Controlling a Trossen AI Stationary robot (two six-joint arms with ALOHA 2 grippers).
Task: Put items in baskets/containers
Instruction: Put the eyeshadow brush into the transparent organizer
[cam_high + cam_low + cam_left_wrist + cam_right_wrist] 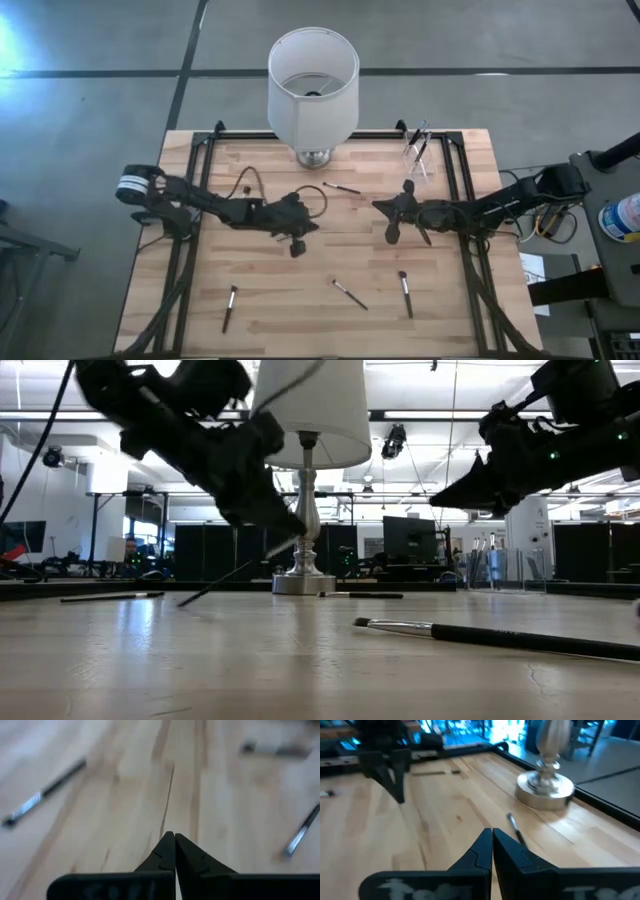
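Thin makeup brushes with dark handles lie on the wooden table: one by the lamp base, and three near the front edge. A small clear cup stands at the far right with brushes upright in it. My left gripper hovers at mid-table, shut on a brush that slants down from its fingertips. My right gripper hovers opposite it, shut and empty. My left gripper pinches one end of a brush between its two fingertips. The fingers slant downward, coming from the table's left. The brush hangs tilted below them, its free end down at about tabletop level. Whether that end rests on the wood, I cannot tell.
A big white lampshade on a silvery base stands at the far middle edge. Black frame rails run along the table's sides. Bare wood lies between the two grippers and the front brushes.
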